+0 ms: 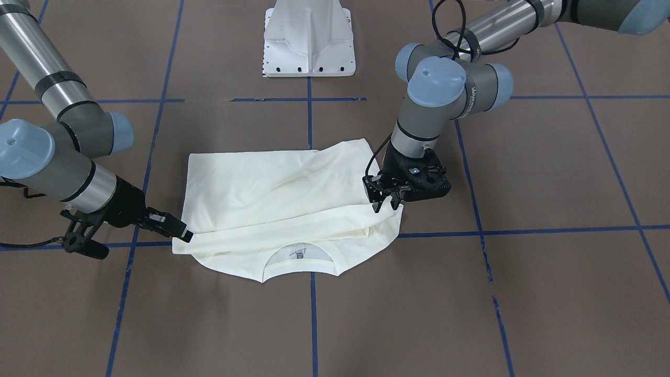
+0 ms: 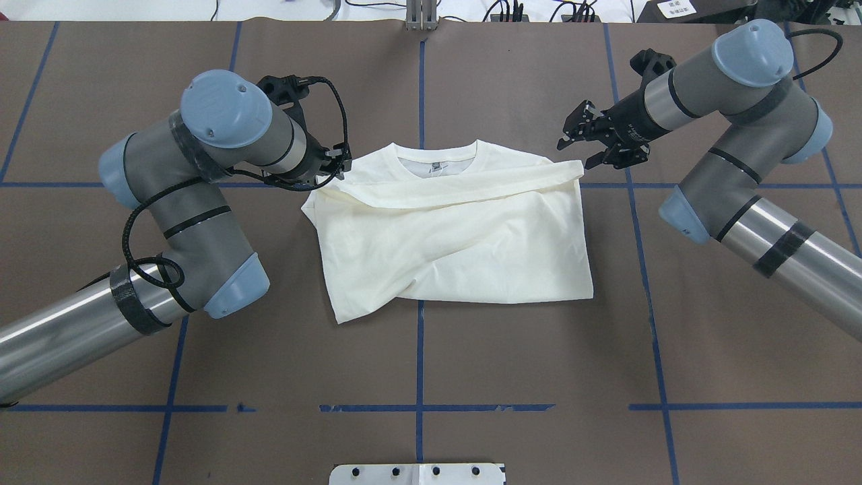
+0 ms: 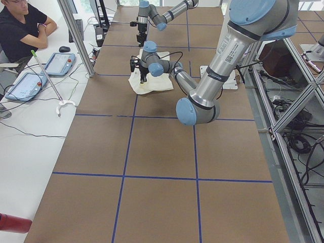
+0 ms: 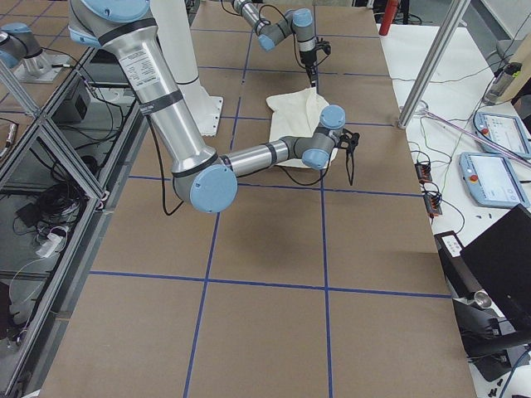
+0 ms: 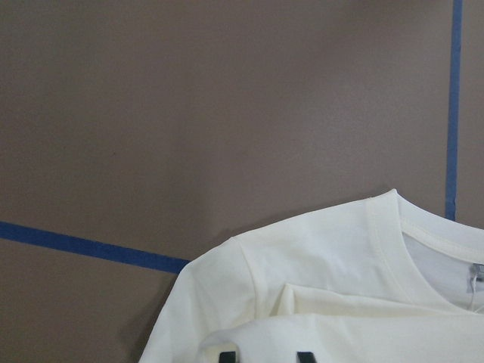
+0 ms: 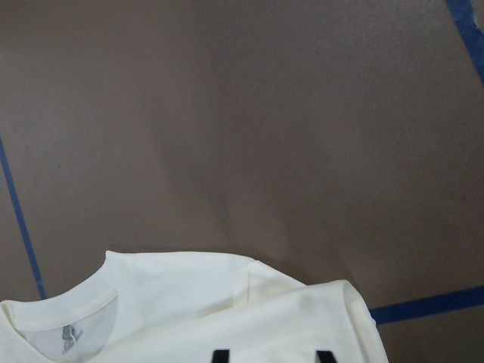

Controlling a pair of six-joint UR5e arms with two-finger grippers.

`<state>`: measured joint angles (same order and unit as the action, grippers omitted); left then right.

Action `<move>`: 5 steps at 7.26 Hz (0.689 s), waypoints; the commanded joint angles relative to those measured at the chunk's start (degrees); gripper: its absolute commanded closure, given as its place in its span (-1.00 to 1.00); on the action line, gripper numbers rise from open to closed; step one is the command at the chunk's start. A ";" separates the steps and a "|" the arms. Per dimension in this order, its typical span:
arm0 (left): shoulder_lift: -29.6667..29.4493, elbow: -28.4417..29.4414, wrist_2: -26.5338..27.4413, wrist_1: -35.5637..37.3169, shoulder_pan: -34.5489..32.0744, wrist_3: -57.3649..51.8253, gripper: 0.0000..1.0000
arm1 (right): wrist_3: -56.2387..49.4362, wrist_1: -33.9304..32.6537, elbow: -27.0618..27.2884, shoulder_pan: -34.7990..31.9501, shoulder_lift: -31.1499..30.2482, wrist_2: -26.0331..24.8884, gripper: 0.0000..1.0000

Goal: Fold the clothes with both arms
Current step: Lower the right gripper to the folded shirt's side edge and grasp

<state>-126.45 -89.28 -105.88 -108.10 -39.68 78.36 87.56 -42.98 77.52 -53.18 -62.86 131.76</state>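
The left arm (image 2: 195, 202) reaches over the brown table (image 2: 539, 364) and its left gripper (image 2: 335, 168) points down at one far corner of the T-shirt (image 2: 458, 236). This claw is released. In the left wrist view its two black fingertips (image 5: 305, 356) stand apart, with cream cloth between and under them, and I cannot tell whether they touch the cloth. From this claw the shirt spreads away to the right and back toward the robot, lying on the table with a plain cream side up.

The shirt is doubled over itself. The upper layer ends in a long folded band (image 2: 471, 185) that runs from just beside the left claw across to the right claw. The collar (image 2: 438, 156) shows just beyond the band, about midway between the two claws, and a blue tape line (image 2: 419, 87) runs on from it.

The right gripper (image 2: 576, 153) sits at the band's other end, just off the shirt's far corner. Its jaws are spread and hold nothing, so it too is released. In the right wrist view its fingertips (image 6: 325, 355) are set wider apart than the left pair, over the edge of the cloth, with the fold's rounded corner just ahead of them. The right arm (image 2: 734, 162) slants away behind it
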 commanded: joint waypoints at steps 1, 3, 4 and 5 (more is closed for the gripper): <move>0.23 -2.37 -0.21 0.78 -0.48 -0.14 -1.00 | 2.59 -0.35 7.69 2.53 -5.92 -0.35 -1.00; 0.59 -6.33 -0.21 4.37 -0.48 -0.23 -1.00 | 3.92 -0.35 14.65 9.63 -13.92 -6.38 -1.00; 0.59 -6.70 -0.21 4.39 -0.57 -0.23 -1.00 | 4.10 -0.35 16.16 13.33 -16.57 -11.04 -0.99; 0.59 -6.79 -0.21 4.57 -0.48 -0.23 -1.00 | 4.11 -0.44 17.83 15.02 -19.03 -12.13 -0.97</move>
<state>-125.89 -95.62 -106.08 -103.92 -40.20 78.14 91.49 -43.35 93.12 -41.12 -78.63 122.38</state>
